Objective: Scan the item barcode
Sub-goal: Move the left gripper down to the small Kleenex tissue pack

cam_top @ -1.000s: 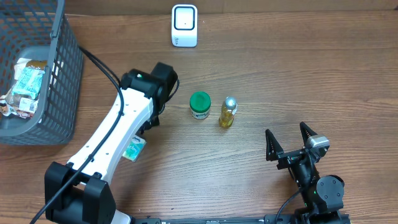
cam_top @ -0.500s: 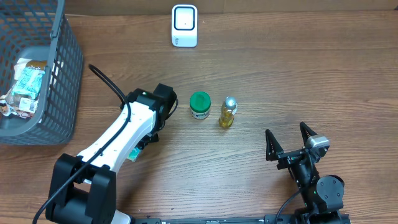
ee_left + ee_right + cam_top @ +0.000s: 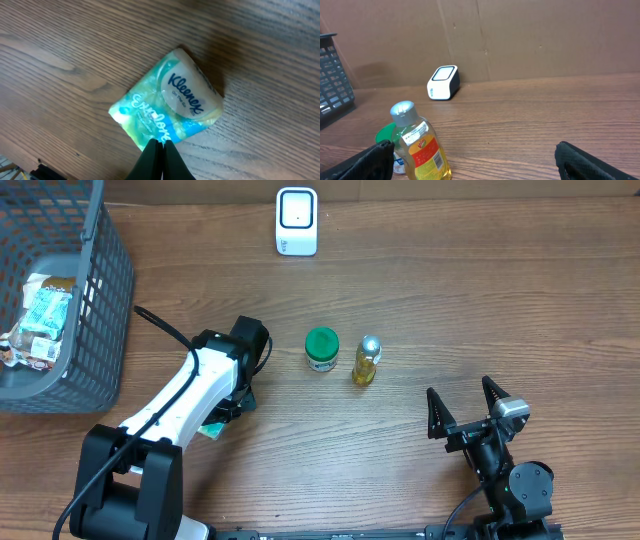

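A Kleenex tissue pack (image 3: 167, 105), teal and green, lies flat on the wooden table. My left gripper (image 3: 161, 142) is shut, its two black fingertips pressed together on the pack's near edge. From overhead only a corner of the pack (image 3: 212, 424) shows from under the white left arm (image 3: 190, 395). The white barcode scanner (image 3: 297, 221) stands at the table's far edge, well away from the pack. My right gripper (image 3: 465, 410) rests open near the front right with nothing between its fingers.
A green-lidded jar (image 3: 321, 349) and a yellow dish-soap bottle (image 3: 366, 361) stand mid-table, right of the left arm. A grey plastic basket (image 3: 95, 300) holding packets sits at the far left. The right wrist view shows the bottle (image 3: 420, 145) and the scanner (image 3: 443, 82).
The left arm has drawn back toward the front left and come down over the tissue pack, and its fingers have shut. The right arm has not moved.
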Tool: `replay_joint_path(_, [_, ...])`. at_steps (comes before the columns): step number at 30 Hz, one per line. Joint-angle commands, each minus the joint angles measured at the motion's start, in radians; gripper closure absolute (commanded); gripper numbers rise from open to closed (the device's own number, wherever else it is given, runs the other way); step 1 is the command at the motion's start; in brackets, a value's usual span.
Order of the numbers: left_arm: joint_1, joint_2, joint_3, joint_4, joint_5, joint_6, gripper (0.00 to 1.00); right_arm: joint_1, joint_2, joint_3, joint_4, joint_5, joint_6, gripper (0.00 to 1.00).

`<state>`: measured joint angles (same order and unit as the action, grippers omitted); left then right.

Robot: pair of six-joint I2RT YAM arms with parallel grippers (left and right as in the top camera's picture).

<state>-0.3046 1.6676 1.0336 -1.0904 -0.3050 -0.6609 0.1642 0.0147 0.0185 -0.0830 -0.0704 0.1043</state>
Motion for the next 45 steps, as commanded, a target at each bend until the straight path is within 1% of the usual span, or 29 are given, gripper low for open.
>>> replay_joint_path(1, [0.01, 0.0, -0.01, 0.004, 0.045, 0.037, 0.96, -0.003, -0.012, -0.011, 0.003, 0.009, -0.003, 0.0])
replay_joint_path(4, [0.01, 0.0, -0.011, 0.007, 0.044, 0.043, 0.95, -0.003, -0.012, -0.01, 0.003, 0.009, -0.003, 0.0])
replay_joint_path(8, [0.01, 0.0, -0.012, 0.011, 0.044, 0.095, 0.91, -0.003, -0.012, -0.011, 0.003, 0.009, -0.003, 0.0])
replay_joint_path(19, [0.011, 0.0, -0.024, 0.007, 0.041, 0.096, 0.89, -0.003, -0.012, -0.01, 0.003, 0.009, -0.003, 0.0])
replay_joint_path(23, [0.013, 0.0, -0.068, 0.071, 0.047, 0.074, 0.86, -0.003, -0.012, -0.011, 0.003, 0.009, -0.003, 0.0])
replay_joint_path(25, [0.013, 0.0, -0.09, 0.121, 0.089, 0.082, 0.86, -0.003, -0.012, -0.011, 0.003, 0.009, -0.003, 0.0])
replay_joint_path(27, [0.013, 0.0, -0.095, 0.154, 0.142, 0.128, 0.86, -0.003, -0.012, -0.01, 0.003, 0.009, -0.003, 0.0])
replay_joint_path(30, [0.013, 0.0, -0.094, 0.222, 0.25, 0.256, 0.86, -0.003, -0.012, -0.01, 0.003, 0.009, -0.003, 0.0])
replay_joint_path(32, [0.013, 0.0, -0.094, 0.262, 0.291, 0.313, 0.85, -0.003, -0.012, -0.01, 0.003, 0.009, -0.003, 0.0])
replay_joint_path(36, [0.013, 0.0, -0.084, 0.322, 0.36, 0.378, 0.85, -0.003, -0.012, -0.011, 0.003, 0.009, -0.003, 0.0])
replay_joint_path(37, [0.013, 0.0, -0.073, 0.323, 0.368, 0.378, 0.89, -0.003, -0.012, -0.01, 0.003, 0.009, -0.003, 0.0])
replay_joint_path(38, [0.013, 0.0, -0.058, 0.314, 0.369, 0.378, 0.96, -0.003, -0.012, -0.01, 0.003, 0.009, -0.003, 0.0])
replay_joint_path(42, [0.02, 0.0, 0.06, 0.197, 0.368, 0.375, 0.96, -0.003, -0.012, -0.011, 0.003, 0.009, -0.003, 0.0])
replay_joint_path(45, [0.033, 0.0, 0.163, 0.027, 0.274, 0.295, 0.96, -0.003, -0.012, -0.011, 0.003, 0.009, -0.003, 0.0])
